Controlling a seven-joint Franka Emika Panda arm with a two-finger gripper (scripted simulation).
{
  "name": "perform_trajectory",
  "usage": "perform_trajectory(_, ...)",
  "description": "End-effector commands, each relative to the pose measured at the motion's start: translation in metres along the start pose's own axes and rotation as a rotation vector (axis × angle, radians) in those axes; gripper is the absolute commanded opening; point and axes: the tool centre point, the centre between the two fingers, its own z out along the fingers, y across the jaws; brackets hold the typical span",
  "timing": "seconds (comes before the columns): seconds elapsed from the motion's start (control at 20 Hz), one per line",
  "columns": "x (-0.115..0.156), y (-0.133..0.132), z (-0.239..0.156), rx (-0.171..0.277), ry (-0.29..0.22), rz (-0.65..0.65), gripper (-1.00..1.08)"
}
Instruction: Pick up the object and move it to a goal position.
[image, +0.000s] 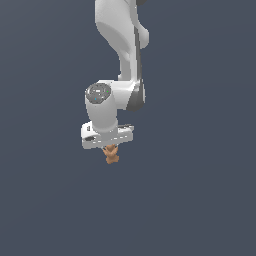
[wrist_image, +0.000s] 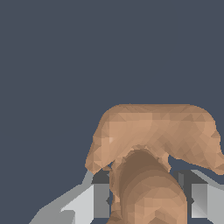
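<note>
The object (image: 111, 154), a small orange-brown bear-shaped figurine, hangs just under the white gripper (image: 110, 148) in the exterior view, near the middle of the picture. The fingers are mostly hidden there behind the hand. In the wrist view the object (wrist_image: 153, 144) fills the lower right of the picture, and a grey finger pad (wrist_image: 101, 200) presses on each side of its rounded lower part. The gripper (wrist_image: 148, 201) is shut on it. No goal marker shows in either view.
The white arm (image: 122, 45) comes down from the top of the exterior view to the wrist (image: 102, 102). Around it there is only a plain dark blue-grey ground (image: 200, 200).
</note>
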Motion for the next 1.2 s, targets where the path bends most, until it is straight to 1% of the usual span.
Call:
perform_trajectory(0.0,-0.009,0.006,-0.015,-0.001,0.001,0.001,-1.00)
perform_trajectory(0.4,-0.052,0.031,-0.082,0.001,0.002,0.001,-1.00)
perform_trajectory(1.15,-0.145,0.088,-0.234,0.002,0.003,0.001,-1.00)
